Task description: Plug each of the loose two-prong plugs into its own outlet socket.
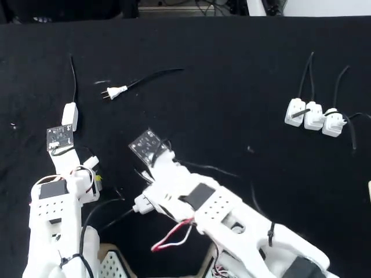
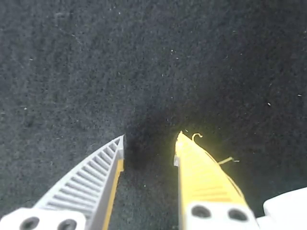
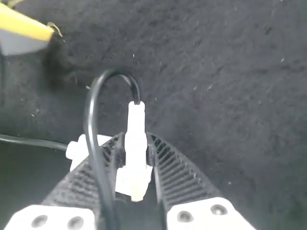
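Note:
My right gripper [image 3: 135, 140] is shut on a white two-prong plug [image 3: 135, 143], whose black cord [image 3: 91, 120] loops back past the fingers. In the high view that plug [image 1: 141, 204] sits at the tip of the right arm near the table's front centre. My left gripper [image 2: 151, 139] is open just above bare black cloth, nothing between its grey and yellow fingers [image 2: 201, 172]. Its yellow finger [image 3: 24, 26] lies a short way ahead of the held plug. Another loose plug [image 1: 116, 91] lies at the back left. Three white outlet sockets [image 1: 313, 116] stand in a row at the right.
A white block on a black cord [image 1: 70, 113] lies just beyond the left arm's wrist board [image 1: 59, 138]. The sockets' cords [image 1: 307, 72] run toward the back right. Black cloth [image 1: 232, 98] covers the table between the arms and the sockets.

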